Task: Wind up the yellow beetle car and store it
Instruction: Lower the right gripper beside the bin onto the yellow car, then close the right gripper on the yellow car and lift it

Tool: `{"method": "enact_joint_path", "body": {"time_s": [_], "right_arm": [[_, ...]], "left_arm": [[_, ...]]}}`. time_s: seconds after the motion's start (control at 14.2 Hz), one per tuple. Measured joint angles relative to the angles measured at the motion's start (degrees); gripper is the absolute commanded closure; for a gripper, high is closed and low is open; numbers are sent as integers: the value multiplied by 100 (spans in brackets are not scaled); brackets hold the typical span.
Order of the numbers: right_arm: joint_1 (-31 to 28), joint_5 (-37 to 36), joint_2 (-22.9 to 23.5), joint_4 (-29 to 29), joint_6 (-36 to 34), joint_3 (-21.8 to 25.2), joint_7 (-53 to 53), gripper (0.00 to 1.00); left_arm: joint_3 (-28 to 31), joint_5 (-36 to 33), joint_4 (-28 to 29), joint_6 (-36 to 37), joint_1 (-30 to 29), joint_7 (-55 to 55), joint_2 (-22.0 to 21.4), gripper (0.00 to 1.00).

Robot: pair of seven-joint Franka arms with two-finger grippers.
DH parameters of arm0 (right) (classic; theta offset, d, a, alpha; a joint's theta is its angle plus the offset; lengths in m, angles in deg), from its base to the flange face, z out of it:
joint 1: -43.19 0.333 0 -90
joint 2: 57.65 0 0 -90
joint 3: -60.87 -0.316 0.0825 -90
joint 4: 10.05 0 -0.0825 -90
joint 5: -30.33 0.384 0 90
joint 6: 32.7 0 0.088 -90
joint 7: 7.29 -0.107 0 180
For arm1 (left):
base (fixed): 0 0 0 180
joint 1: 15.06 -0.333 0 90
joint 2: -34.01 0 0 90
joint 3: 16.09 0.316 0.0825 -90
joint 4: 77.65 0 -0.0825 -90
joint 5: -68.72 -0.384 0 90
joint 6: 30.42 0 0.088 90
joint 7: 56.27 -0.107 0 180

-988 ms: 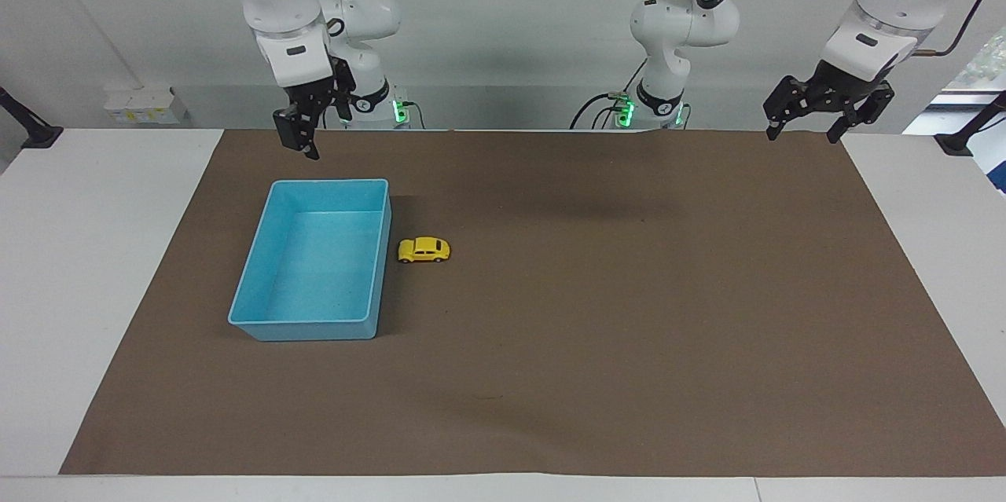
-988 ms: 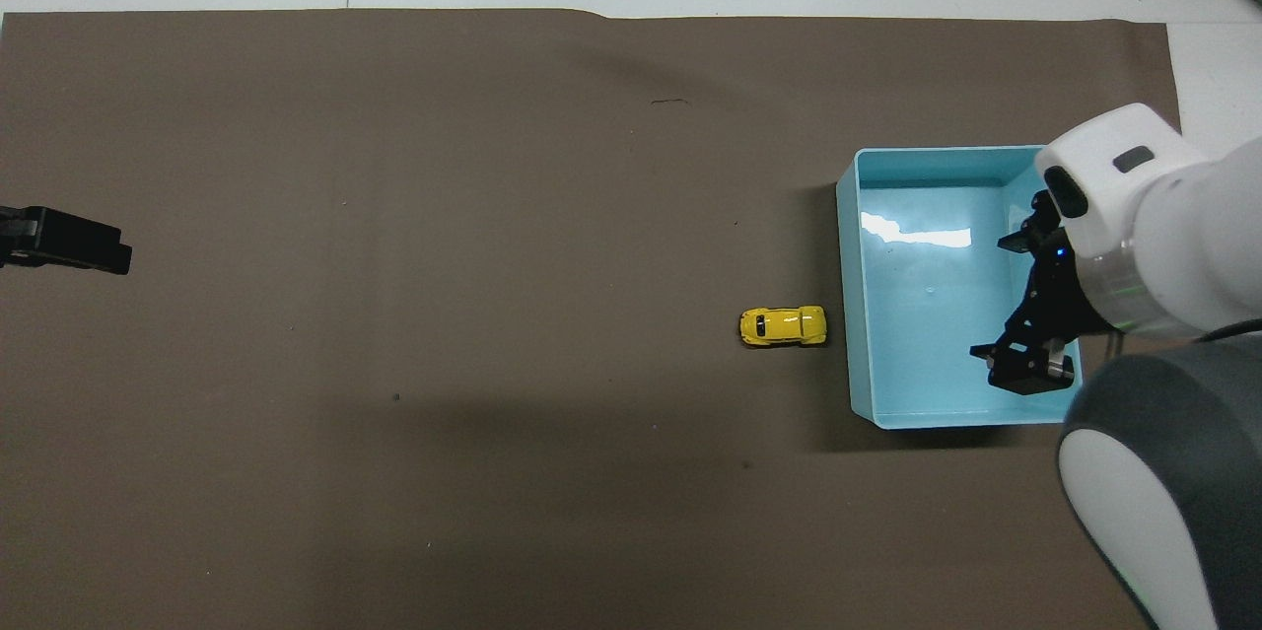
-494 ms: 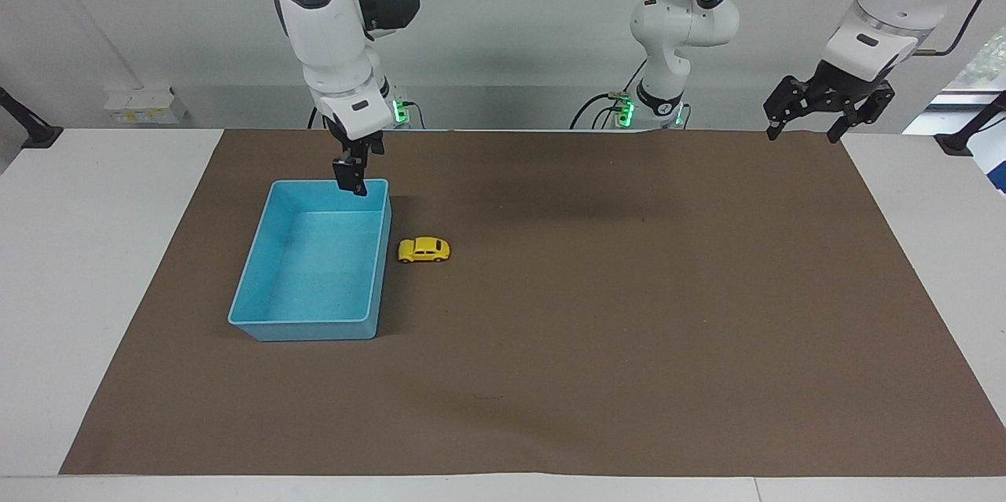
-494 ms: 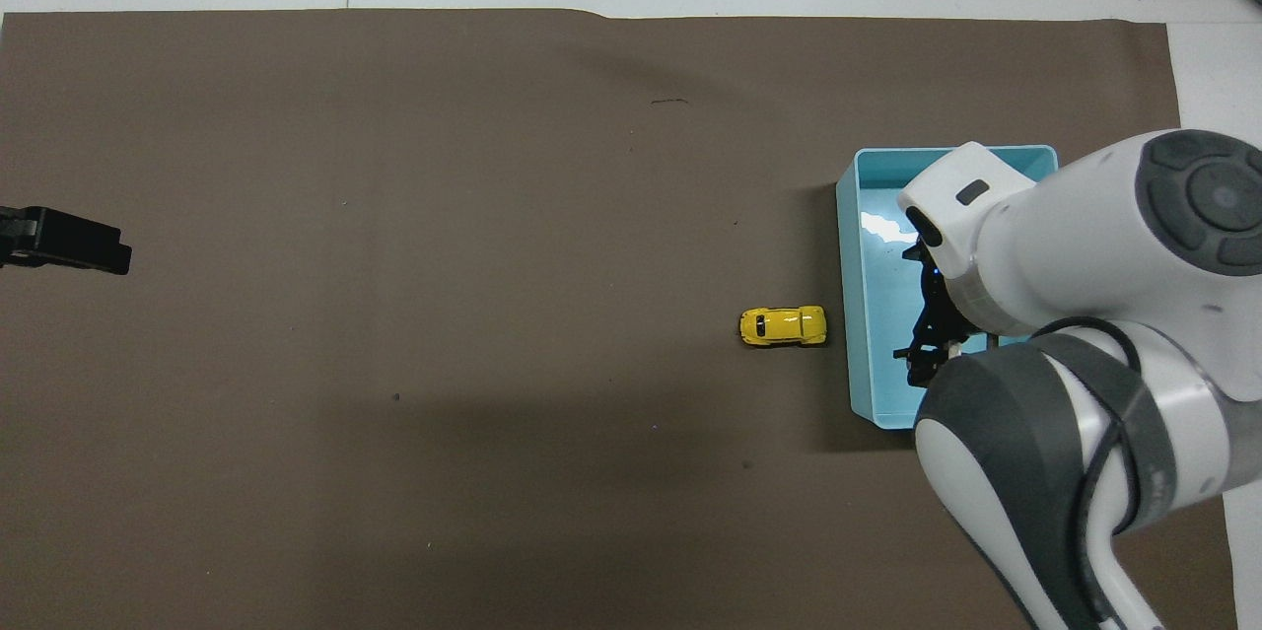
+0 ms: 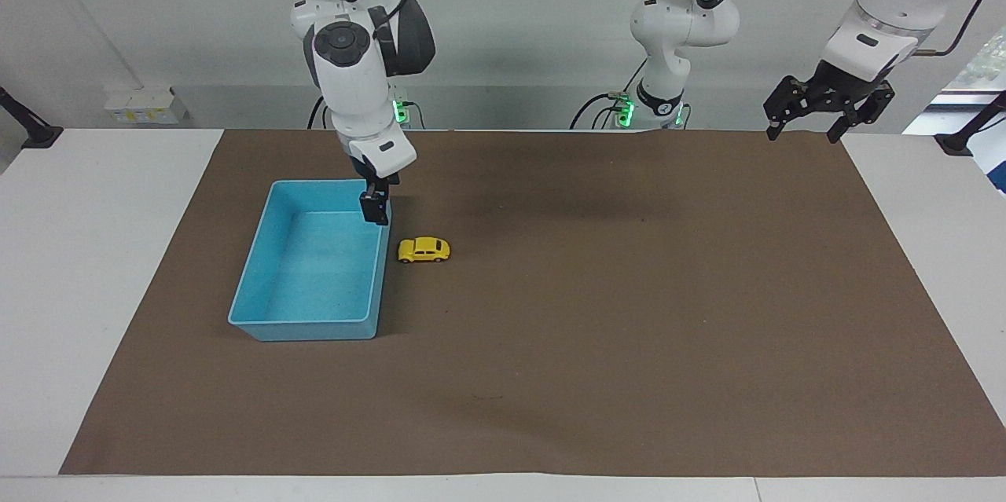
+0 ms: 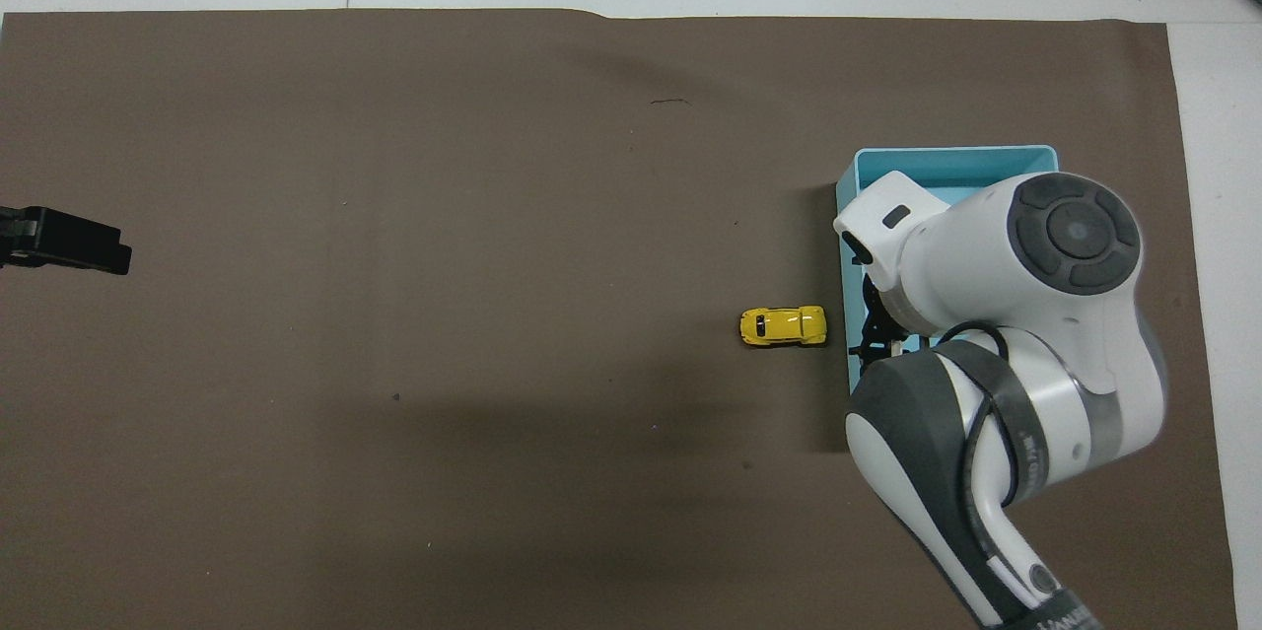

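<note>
**On the brown mat: one car, one bin, two grippers**

On the brown mat [image 5: 597, 313] one yellow beetle car [image 5: 424, 250] is counted, standing on its wheels just beside the light blue bin [image 5: 259, 282], at the side wall that faces the left arm's end of the table, apart from it by a narrow gap. One bin is seen, and nothing is seen lying in it. Two arms and two grippers are present.

The right gripper [image 5: 375, 209] is held over the middle of the bin's side wall nearest the car, with its fingers pointing down; it is seen edge-on, yet its fingers are taken as spread apart, and nothing is held. In the overhead view the same gripper [image 6: 873, 339] is largely covered by the arm's white and grey links. The left gripper [image 5: 825, 105] is kept raised over the mat's edge at the left arm's end of the table, its fingers spread wide and empty; that arm waits.

Compared with a second ago, the right gripper has been carried across the bin's inside and lowered toward the car's side of the bin. The car, the bin and the left gripper are found unmoved.

The mat is laid on a white table [image 5: 94, 251], of which bare strips are seen at both ends. A pale wall is seen past the arms' bases, and green lights are shown at both bases.
</note>
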Motion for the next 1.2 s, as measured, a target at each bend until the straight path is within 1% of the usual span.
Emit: {"method": "enact_joint_path", "body": {"time_s": [0.21, 0.42, 0.71, 0.92, 1.2], "right_arm": [[16, 0, 88, -171, 297, 0, 1, 0], [98, 0, 225, -424, 788, -2, 1, 0], [141, 0, 331, -567, 996, 0, 1, 0], [157, 0, 418, -712, 1296, 0, 1, 0], [241, 0, 647, -817, 1678, -1, -9, 0]], "left_arm": [[0, 0, 0, 1, 0, 0, 0, 0], [0, 0, 0, 1, 0, 0, 0, 0], [0, 0, 0, 2, 0, 1, 0, 0], [0, 0, 0, 3, 0, 1, 0, 0], [0, 0, 0, 4, 0, 1, 0, 0]]}}
